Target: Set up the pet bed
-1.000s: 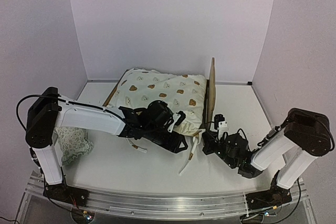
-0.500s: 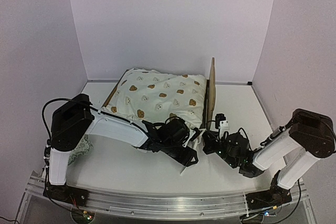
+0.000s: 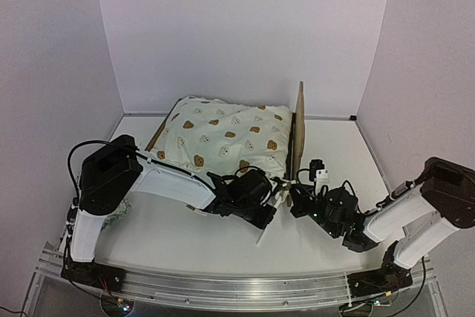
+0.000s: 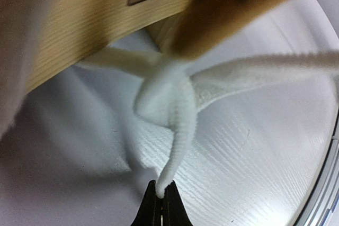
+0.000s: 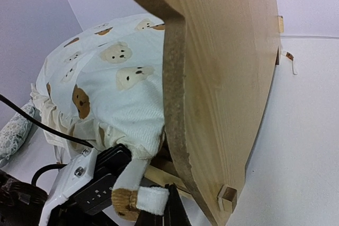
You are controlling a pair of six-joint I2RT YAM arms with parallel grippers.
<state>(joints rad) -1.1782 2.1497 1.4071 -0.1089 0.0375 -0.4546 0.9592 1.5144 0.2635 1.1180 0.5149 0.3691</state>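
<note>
Largest, a white table [image 3: 185, 239], faintly wood-grained. On its far middle, the bed [image 3: 300, 128]: pale plywood with visible grain, headboard standing upright at the right end, a rounded ear at its top edge. Draped over the frame, a puffy cream cover [image 3: 223, 135] of ribbed cloth, printed with brown and cream bear faces, ruffled along the near side. At the table's left edge, mostly hidden behind the left arm, a pale floral pillow [image 5: 13, 133]. Trailing from the cover's near right corner down onto the table, a white ribbed tie [image 4: 177, 130], bunched where its strands meet beneath the wooden frame.

Left claw [image 4: 160, 197]: fully closed, nipping the free end of that tie, just in front of the bed's near side. Right claw [image 5: 168, 207]: closed as well, low at the near foot of the headboard, the board rising just beyond it. Against its tip, a small brown-and-white tab [image 5: 140, 198] of the cover; whether pinched or only resting there, impossible to tell.
</note>
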